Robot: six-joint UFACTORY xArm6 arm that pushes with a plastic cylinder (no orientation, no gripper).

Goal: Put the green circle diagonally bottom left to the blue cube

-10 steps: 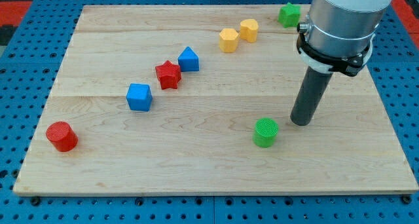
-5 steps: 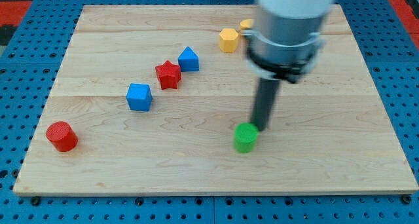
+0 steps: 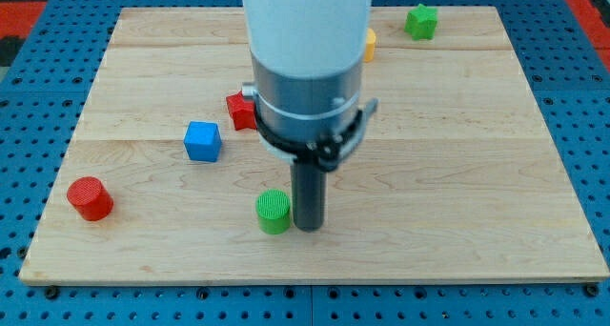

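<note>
The green circle [image 3: 274, 212] is a short green cylinder near the view's bottom, at the middle of the board. My tip [image 3: 308, 227] stands right against its right side. The blue cube [image 3: 202, 141] sits up and to the left of the green circle. The arm's body hides the blocks behind it.
A red cylinder [image 3: 90, 197] lies at the bottom left. A red star [image 3: 238, 110] shows partly behind the arm. A green block [image 3: 421, 21] sits at the top right. A yellow block [image 3: 369, 44] peeks out right of the arm. The wooden board [image 3: 477, 173] has edges all around.
My tip has swept left across the board and pushed the green circle left with it, from the right of centre to near the middle bottom.
</note>
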